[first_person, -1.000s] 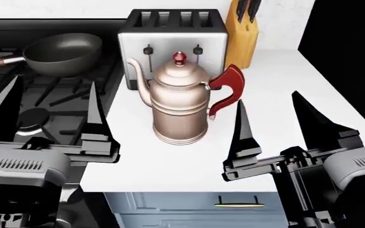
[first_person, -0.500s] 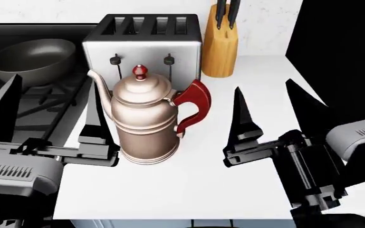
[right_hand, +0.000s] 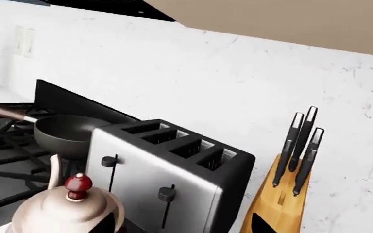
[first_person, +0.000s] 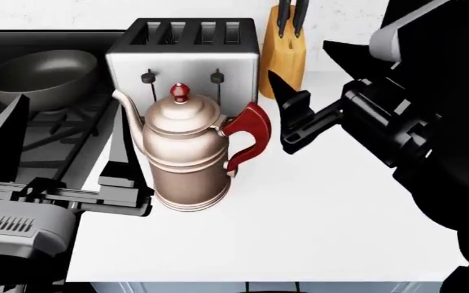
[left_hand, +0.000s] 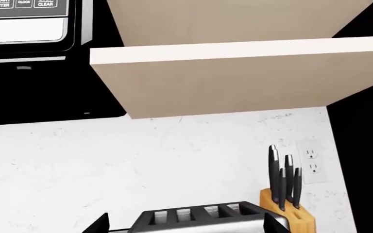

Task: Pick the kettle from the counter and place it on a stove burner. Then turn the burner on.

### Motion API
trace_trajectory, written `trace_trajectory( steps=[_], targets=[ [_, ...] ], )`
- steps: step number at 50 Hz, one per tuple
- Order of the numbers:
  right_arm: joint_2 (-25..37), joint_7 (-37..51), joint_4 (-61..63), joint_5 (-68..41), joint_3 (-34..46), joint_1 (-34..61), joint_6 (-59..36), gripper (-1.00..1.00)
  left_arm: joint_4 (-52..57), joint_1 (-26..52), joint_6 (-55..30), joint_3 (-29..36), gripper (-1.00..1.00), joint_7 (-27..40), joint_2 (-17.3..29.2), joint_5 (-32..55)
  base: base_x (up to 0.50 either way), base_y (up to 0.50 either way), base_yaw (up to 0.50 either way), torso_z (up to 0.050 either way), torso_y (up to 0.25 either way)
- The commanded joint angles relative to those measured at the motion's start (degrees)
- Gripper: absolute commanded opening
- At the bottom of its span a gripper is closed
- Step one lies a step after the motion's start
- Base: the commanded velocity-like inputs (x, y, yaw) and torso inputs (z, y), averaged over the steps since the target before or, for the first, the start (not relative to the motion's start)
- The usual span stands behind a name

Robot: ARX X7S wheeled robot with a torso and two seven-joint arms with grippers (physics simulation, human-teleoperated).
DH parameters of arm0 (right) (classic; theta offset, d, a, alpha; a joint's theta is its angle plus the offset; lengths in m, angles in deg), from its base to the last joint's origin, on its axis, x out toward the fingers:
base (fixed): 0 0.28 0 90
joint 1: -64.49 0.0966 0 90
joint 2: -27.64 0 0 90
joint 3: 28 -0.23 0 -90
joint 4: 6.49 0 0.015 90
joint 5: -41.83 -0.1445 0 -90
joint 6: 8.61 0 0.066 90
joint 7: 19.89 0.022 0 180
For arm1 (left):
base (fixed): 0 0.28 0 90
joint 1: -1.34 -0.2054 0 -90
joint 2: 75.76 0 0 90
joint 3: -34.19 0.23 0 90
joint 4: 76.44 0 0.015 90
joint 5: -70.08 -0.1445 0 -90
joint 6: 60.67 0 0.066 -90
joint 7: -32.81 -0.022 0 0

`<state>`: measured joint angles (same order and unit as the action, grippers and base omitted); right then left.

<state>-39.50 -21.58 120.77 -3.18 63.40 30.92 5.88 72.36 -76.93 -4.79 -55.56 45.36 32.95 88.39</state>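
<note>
The rose-copper kettle [first_person: 187, 149] stands upright on the white counter [first_person: 316, 213] in front of the toaster, its red handle [first_person: 247, 137] pointing right. Its lid and red knob [right_hand: 78, 184] show in the right wrist view. My right gripper [first_person: 309, 73] is open, raised to the right of and behind the handle, apart from it. My left gripper [first_person: 63, 149] is open, held high in front of the counter. The stove burner lies under the black grate [first_person: 65, 139], its head hidden by the left gripper.
A steel toaster [first_person: 185, 52] stands just behind the kettle, with a wooden knife block [first_person: 287, 61] to its right. A dark frying pan [first_person: 39, 76] sits on a rear part of the stove. A wall cabinet [left_hand: 238, 73] and a microwave [left_hand: 25, 29] hang above.
My right gripper has risen from the counter's front and moved back, to beside the kettle's handle. One second ago the head view shifted, and the kettle now sits further left in it. The left gripper held still.
</note>
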Motion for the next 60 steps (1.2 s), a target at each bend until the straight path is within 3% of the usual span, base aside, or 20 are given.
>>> trace_trajectory(
  steps=[1,12,60],
  targets=[
    [4.6,-6.9,-4.1,-3.2,6.8,7.2,-2.7,1.0,0.1,0.1,0.2,0.2,1.0,1.1,1.0,1.4,0.0,0.0,0.0,0.0,0.0],
    [7.1,-12.0,-8.2,-1.5,12.8,7.1,0.7,1.0,0.0,0.3,0.2,1.2,1.0,2.3,2.0,1.8,0.0,0.0,0.0,0.0,0.0],
    [4.5,-13.6,-16.2,4.8,22.0,0.2,11.7,1.0,-0.8,0.5,2.5,3.3,1.0,6.6,6.0,4.8,0.0,0.0,0.0,0.0,0.0]
  ],
)
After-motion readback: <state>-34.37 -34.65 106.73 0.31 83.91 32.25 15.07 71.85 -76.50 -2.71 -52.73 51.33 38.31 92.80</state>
